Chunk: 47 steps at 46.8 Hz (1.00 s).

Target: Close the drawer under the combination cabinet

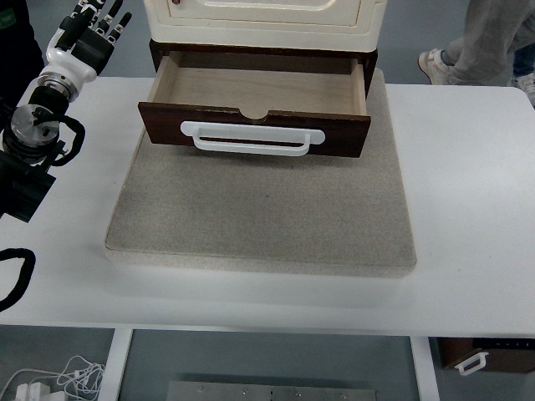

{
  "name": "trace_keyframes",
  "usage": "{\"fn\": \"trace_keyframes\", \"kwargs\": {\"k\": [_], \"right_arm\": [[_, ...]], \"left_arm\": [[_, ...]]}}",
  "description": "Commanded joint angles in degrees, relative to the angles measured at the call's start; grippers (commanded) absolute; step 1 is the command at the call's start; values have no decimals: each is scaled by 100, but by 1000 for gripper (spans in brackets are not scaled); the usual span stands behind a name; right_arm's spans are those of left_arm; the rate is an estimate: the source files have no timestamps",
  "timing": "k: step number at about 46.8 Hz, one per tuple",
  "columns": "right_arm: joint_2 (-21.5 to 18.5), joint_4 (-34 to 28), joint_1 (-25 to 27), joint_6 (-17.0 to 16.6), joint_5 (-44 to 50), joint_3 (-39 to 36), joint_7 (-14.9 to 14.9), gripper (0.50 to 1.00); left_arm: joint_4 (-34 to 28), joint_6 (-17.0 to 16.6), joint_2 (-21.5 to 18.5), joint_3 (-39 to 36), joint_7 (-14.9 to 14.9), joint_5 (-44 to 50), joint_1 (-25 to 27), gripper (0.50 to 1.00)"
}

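The dark brown wooden drawer (255,100) with its white bar handle (252,139) stood pulled out — open and bare inside — from beneath the cream-coloured combination cabinet (261,21), projecting toward the table's near edge over the grey speckled fabric-covered pad (263,213) that carried the cabinet on the white table (468,209). The left hand (90,33) hovered well left of the drawer, apart from it, fingers extended and loosely spread, holding nothing — a person's shoe (436,65) showed on the floor to the drawer's right.
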State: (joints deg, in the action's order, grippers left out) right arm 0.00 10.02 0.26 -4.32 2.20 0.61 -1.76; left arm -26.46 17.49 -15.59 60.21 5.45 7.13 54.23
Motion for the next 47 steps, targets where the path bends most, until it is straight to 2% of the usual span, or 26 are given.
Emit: {"fn": "trace_keyframes", "kwargs": {"k": [1, 36, 40, 47], "right_arm": [[0, 0, 0, -7, 0, 0, 0, 952], [0, 0, 0, 2, 0, 0, 0, 952], [0, 0, 0, 2, 0, 0, 0, 952], [0, 0, 0, 1, 9, 0, 0, 952]], "left_arm": [[0, 0, -5, 17, 0, 7, 9, 1000], [132, -9, -120, 70, 0, 25, 44, 1000], [106, 79, -129, 70, 0, 25, 44, 1000], [79, 70, -278, 123, 0, 16, 123, 1000]]}}
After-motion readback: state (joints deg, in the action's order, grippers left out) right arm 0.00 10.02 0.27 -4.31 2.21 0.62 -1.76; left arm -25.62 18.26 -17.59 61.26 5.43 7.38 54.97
